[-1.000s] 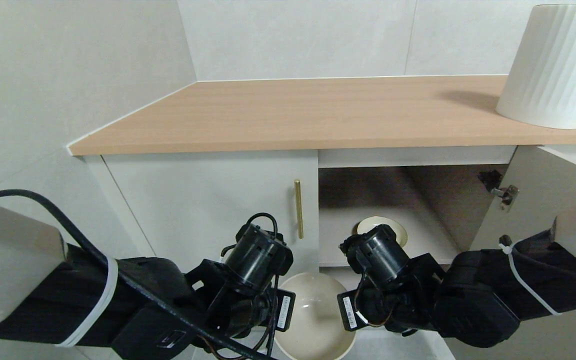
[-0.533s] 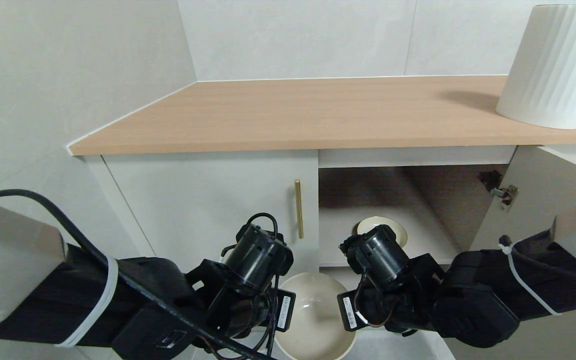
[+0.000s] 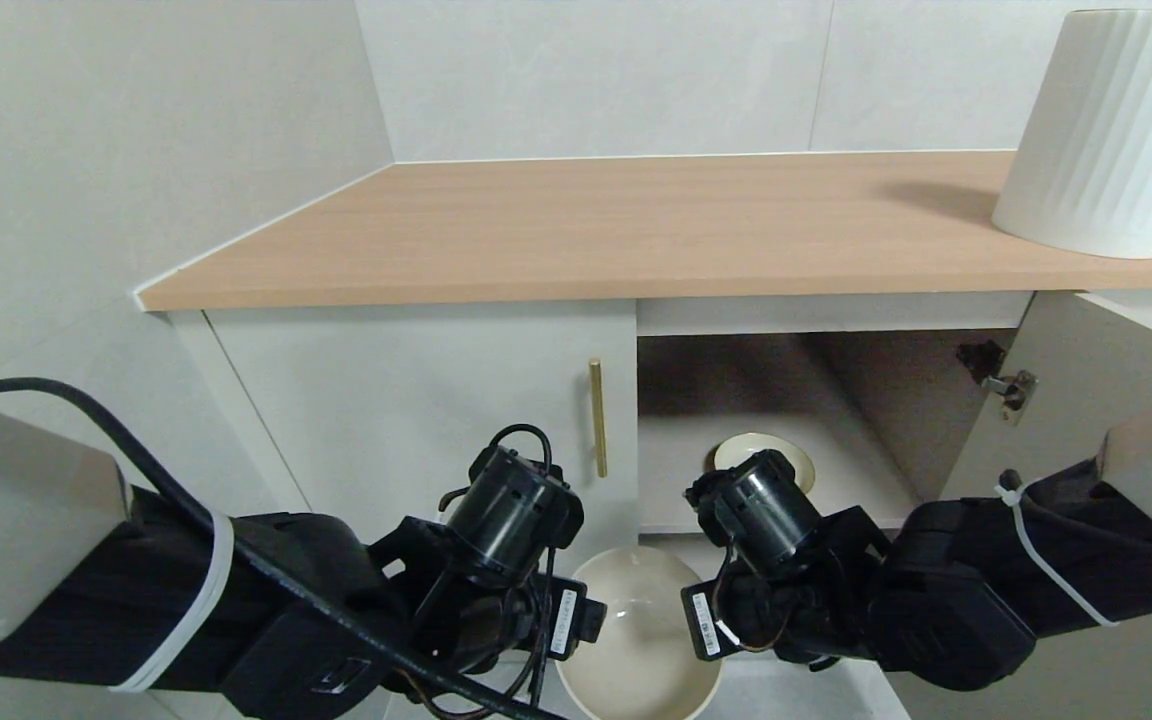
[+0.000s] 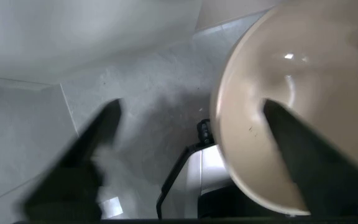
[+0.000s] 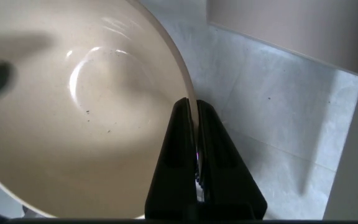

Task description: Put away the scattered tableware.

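1. Counter (image 3: 576,230): matte wood-grain slab; a ribbed white cylinder (image 3: 1106,130) stands far right.
2. Cabinet (image 3: 416,400): smooth pale fronts. The left door is shut, with a slim brass handle (image 3: 596,415). The right door (image 3: 1086,380) is swung open, so you can reach the shelf (image 3: 866,480).
3. Bowl (image 3: 636,650): glossy cream ceramic, round and deep, with a thin rim. It is held low at the near edge, just short of the opening, and the shelf lies beyond and up to the right.
4. Small cream dish (image 3: 766,445): sits on that shelf, and you must judge clearance beside it.
5. Right gripper (image 5: 194,143): fingers pinched onto the bowl's right rim; this arm is nearer the opening.
6. Left gripper (image 4: 190,106): fingers spread wide at the bowl's left rim, clamping nothing.
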You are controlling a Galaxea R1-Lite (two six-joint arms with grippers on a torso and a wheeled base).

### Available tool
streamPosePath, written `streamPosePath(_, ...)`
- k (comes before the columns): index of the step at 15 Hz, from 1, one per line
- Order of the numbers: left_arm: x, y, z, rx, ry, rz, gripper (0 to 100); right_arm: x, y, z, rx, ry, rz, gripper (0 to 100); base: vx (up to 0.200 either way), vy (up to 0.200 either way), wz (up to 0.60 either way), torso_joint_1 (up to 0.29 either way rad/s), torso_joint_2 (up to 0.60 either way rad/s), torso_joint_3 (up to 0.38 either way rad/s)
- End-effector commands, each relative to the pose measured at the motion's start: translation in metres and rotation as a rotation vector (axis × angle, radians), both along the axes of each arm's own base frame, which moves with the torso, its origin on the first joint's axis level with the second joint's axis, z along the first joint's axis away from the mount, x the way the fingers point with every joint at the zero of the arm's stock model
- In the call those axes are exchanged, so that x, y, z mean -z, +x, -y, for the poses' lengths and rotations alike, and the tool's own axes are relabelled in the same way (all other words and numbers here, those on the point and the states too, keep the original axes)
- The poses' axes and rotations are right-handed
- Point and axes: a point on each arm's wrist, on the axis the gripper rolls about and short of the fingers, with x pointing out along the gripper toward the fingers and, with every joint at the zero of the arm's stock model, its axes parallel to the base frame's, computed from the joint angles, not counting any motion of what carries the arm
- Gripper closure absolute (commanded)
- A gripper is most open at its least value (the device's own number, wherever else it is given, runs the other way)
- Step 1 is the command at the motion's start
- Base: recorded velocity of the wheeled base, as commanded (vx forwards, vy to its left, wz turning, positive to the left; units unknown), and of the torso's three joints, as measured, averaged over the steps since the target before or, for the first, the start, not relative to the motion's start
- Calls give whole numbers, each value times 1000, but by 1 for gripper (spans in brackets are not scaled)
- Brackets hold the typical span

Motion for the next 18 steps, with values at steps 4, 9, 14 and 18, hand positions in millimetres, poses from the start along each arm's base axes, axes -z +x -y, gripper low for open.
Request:
streamPosePath(4,-2,0,0,-7,1,11,0,10,8,11,39,-47,-17,100,0,0,0,0,0,0)
streamPosePath(9,-6,-1,-2,-15,-1,26,0,11,36,46,177,-96,-17,100,0,0,0,0,0,0)
streamPosePath(14,-11,-2,-3,-16,-11,39,0,4,72,81,352,-74,34,100,0,0,0,0,0,0)
streamPosePath(18,-11,-2,-3,-16,-11,39,0,0,101,103,513,68,126,100,0,0,0,0,0,0)
